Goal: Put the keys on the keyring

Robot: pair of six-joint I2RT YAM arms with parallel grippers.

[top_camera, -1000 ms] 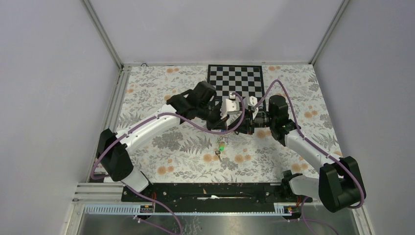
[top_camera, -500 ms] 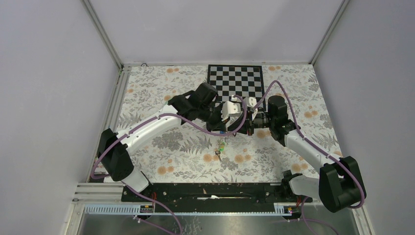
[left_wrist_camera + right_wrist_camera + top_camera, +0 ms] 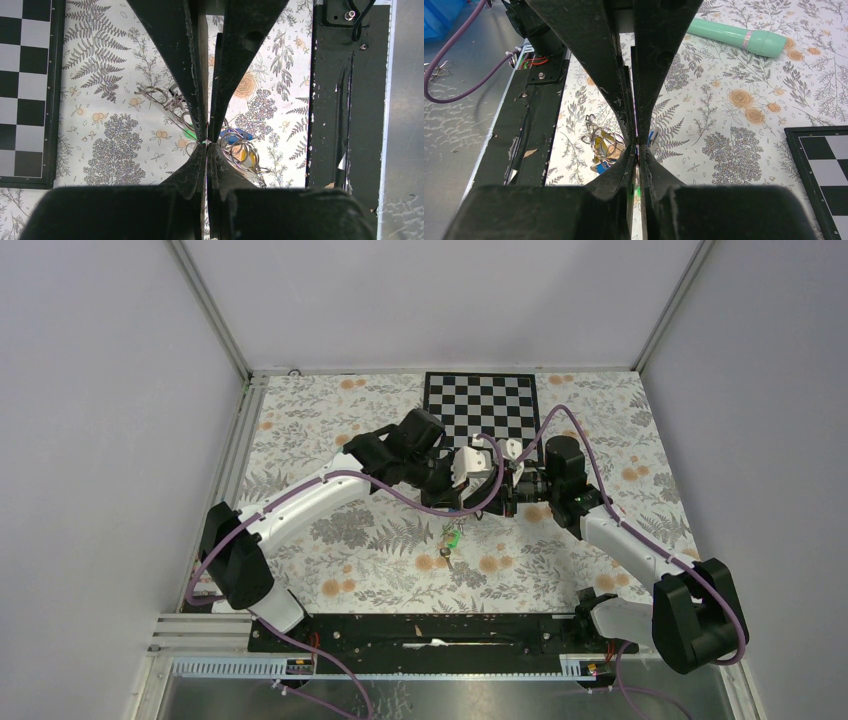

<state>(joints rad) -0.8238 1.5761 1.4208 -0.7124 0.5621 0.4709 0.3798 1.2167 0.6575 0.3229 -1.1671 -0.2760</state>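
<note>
Over the last second the right arm is edging a little to the left, closing on the left arm, which is keeping almost the same place. The keys [image 3: 449, 544] are hanging about where they were.

The left gripper [image 3: 206, 146] and the right gripper [image 3: 638, 148] are meeting tip to tip above the middle of the floral table [image 3: 330, 445], just near of the chessboard [image 3: 482, 405]. Each is holding its fingers pressed nearly together, with only a hairline slit showing between them. Which of them is pinching the keys I cannot tell.

The keys are hanging in a small bunch from the gripper tips, above the table. Both wrist views are showing it behind the meeting tips, and the top view is showing it a little near and left of the two wrists. In the left wrist view the green key [image 3: 189, 134] is peeking out on the far side of the bunch. A blue key [image 3: 239, 134] is showing on the near side, with a yellow key [image 3: 245, 156] just beside it. Silvery wire loops [image 3: 170, 102] are tangling among and beside the keys; which of them is the keyring is too fine to make out.

In the right wrist view a mint-green piece [image 3: 739, 36] is lying on the table well apart from the bunch. The black rail [image 3: 340, 90] is running along the near edge of the table.
</note>
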